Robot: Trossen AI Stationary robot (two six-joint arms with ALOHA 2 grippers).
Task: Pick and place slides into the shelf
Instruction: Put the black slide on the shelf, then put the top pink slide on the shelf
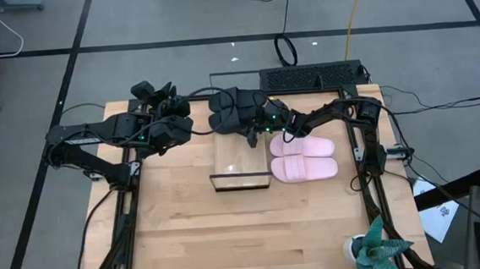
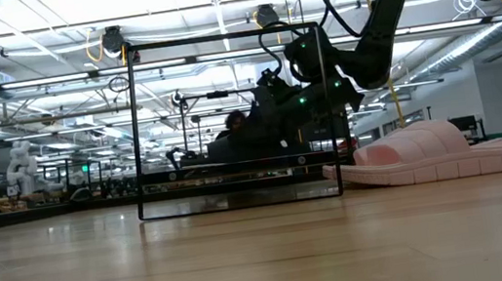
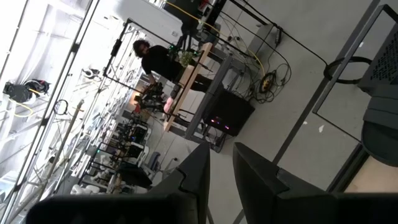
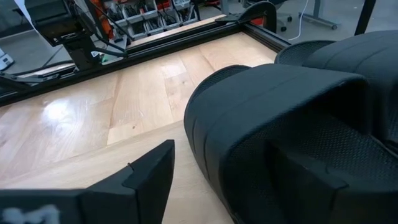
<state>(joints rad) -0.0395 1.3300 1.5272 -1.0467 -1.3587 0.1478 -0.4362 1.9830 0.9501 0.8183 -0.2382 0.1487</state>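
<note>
Two black slides (image 1: 231,110) lie side by side at the far end of the shelf (image 1: 240,164), a light board in a thin black frame (image 2: 136,127). The pink pair (image 1: 303,158) rests sole-down on the table just right of the shelf, also plain in the low view (image 2: 449,147). My right gripper (image 1: 255,132) is open at the near-right side of the black slides. In its wrist view (image 4: 224,162) one finger stands outside a black slide (image 4: 280,112) and the other at its strap opening. My left gripper (image 1: 159,96), open a little (image 3: 222,155), hovers left of the slides and points off the far edge. My right gripper is open around the side of a black slide's strap (image 4: 249,106), coming in low from the table's right. One finger (image 4: 146,171) is outside and one finger (image 4: 311,180) is over the footbed. Whether either finger touches the slide, I cannot tell. The slide lies on the shelf.
A black flat device (image 1: 312,77) sits at the table's far edge behind the slides. A small potted plant (image 1: 379,252) stands at the near right corner. Bare wood shows on the shelf's near half and toward the table's near edge. A person (image 3: 158,59) is far off in the room.
</note>
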